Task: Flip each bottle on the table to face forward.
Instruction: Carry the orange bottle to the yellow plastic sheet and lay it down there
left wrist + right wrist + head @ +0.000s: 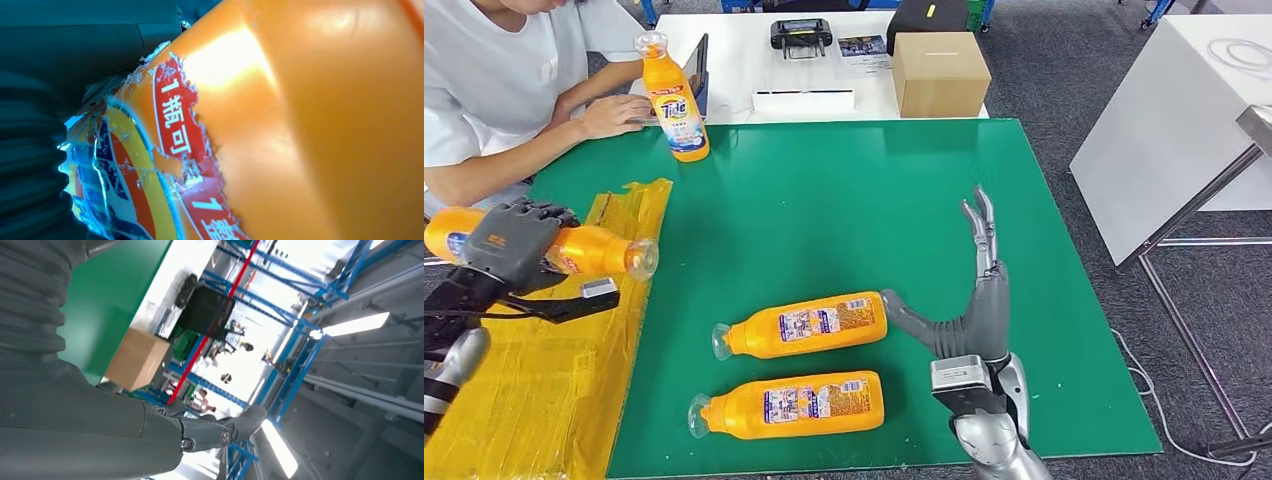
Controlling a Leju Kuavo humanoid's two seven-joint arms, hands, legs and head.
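Note:
My left hand (509, 245) grips an orange detergent bottle (594, 252) held sideways above the yellow sheet, its clear cap toward the table's middle; its torn label (175, 130) fills the left wrist view. Two more orange bottles lie on the green mat, back labels up: one (809, 324) in the middle, one (796, 404) nearer the front edge. A further bottle (677, 100) stands upright at the far left, front label showing. My right hand (976, 290) is open, fingers straight and pointing away, its thumb tip close to the middle bottle's base; its fingers (215, 430) hold nothing.
A person in a white shirt (504, 60) sits at the far left, one hand by the upright bottle. A cardboard box (940, 72), a controller and papers rest on the white table behind. A yellow sheet (554, 380) covers the mat's left side. Another white table (1174, 110) stands at right.

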